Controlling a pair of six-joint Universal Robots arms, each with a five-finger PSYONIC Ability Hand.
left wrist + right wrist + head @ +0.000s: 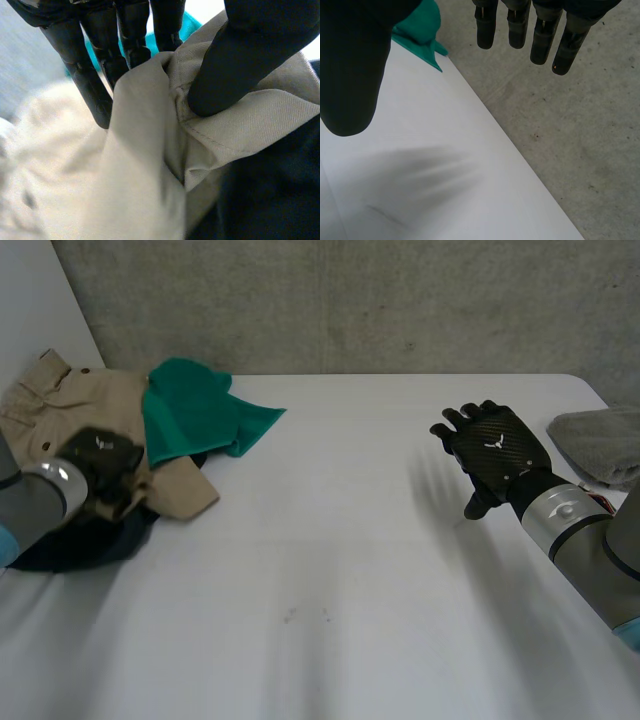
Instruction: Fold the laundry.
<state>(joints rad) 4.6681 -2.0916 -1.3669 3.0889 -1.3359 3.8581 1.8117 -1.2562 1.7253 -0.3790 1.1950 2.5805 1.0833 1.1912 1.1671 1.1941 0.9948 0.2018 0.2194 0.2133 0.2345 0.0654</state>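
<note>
A heap of laundry lies at the table's far left: a beige garment, a green cloth over its right side, and a dark navy piece underneath. My left hand rests on the beige garment's near part. Seen from the left wrist, a fold of the beige garment is pinched between my left hand's fingers and thumb. My right hand hovers above the bare table on the right, open, fingers straight, holding nothing.
A grey towel lies at the table's far right edge, just behind my right forearm. The white table stretches bare between the two hands. A concrete wall stands behind the table's far edge.
</note>
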